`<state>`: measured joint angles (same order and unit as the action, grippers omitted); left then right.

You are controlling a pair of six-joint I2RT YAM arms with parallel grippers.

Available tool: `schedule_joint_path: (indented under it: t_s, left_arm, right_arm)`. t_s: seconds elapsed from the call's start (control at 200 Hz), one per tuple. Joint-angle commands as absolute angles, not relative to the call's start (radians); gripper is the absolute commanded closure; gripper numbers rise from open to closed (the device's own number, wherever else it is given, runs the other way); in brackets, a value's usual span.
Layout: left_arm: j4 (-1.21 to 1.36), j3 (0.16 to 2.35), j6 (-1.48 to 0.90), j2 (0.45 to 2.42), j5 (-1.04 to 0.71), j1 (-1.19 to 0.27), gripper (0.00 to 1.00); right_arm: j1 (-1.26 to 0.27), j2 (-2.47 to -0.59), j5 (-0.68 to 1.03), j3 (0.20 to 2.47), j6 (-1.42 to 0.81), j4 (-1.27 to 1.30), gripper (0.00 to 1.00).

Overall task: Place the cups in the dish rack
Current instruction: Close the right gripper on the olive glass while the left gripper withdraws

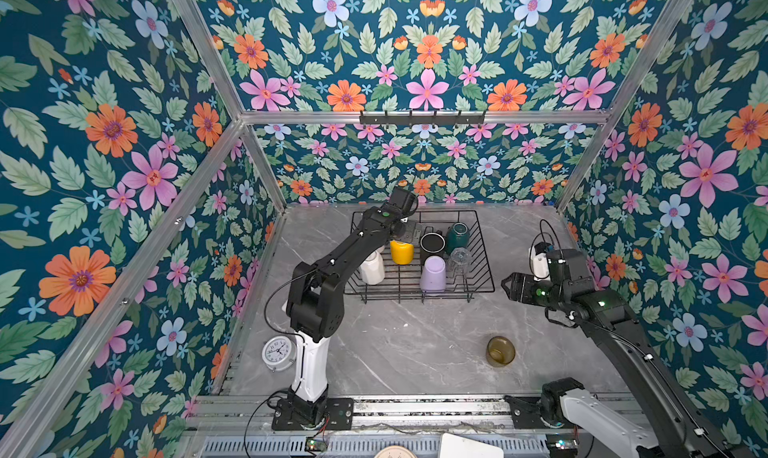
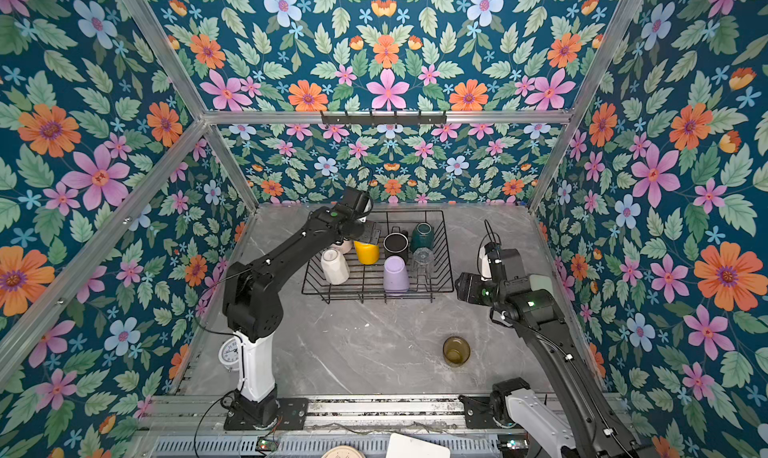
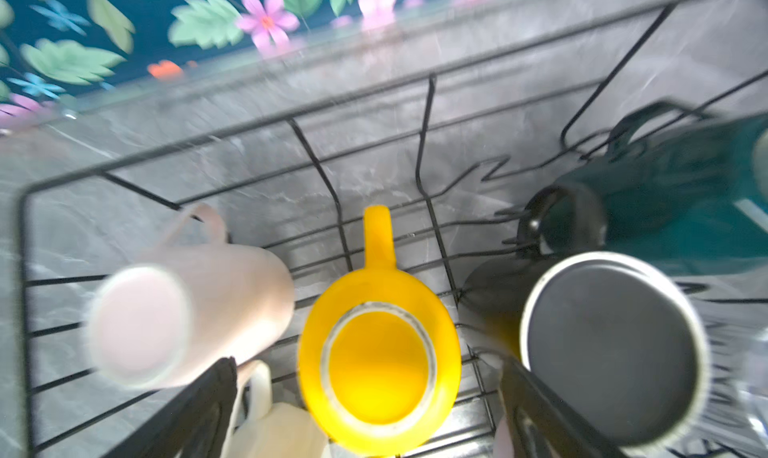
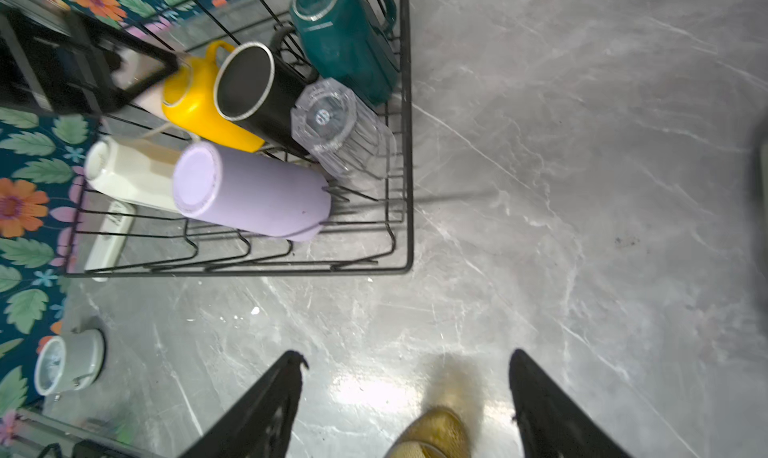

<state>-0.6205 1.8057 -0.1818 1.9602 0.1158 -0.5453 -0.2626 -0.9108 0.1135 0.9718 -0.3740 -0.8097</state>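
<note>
Left wrist view: left gripper [image 3: 365, 410], jaws spread wide & holding nothing, hangs over the yellow mug [image 3: 379, 352], which sits upside down in the dish rack [image 1: 484, 264] at far centre w/ six other cups. Right gripper [image 4: 405, 406], also open & empty, hovers above the amber glass [image 1: 500, 351], upright on the marble table [image 1: 407, 343], near-right.

place: robot test cell, staged as a kitchen nook
walls: floral wallpaper [image 1: 124, 144] on panels in an aluminium frame [image 1: 415, 117]
table: grey marble-look table [image 1: 415, 352]
mounts: two arms bolted to a rail [image 1: 415, 410] at the front edge
props: rack [image 1: 486, 269], clock [image 1: 277, 352]
</note>
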Motion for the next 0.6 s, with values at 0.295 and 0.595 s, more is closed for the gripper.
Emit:
schedule_joint_path:
  t_s: [0.295, 0.595]
  left_arm:
    - [-0.12, 1.336, -0.222, 1.447, 0.171, -0.529, 0.0]
    - [-0.059, 1.077, -0.288, 1.172, 0.213, -0.5, 0.0]
  right_arm:
    - [-0.606, -0.943, -0.14, 0.935, -0.565, -0.997, 0.27]
    - [-0.805, -0.982, -0.166, 0.898, -0.728, -1.04, 0.38]
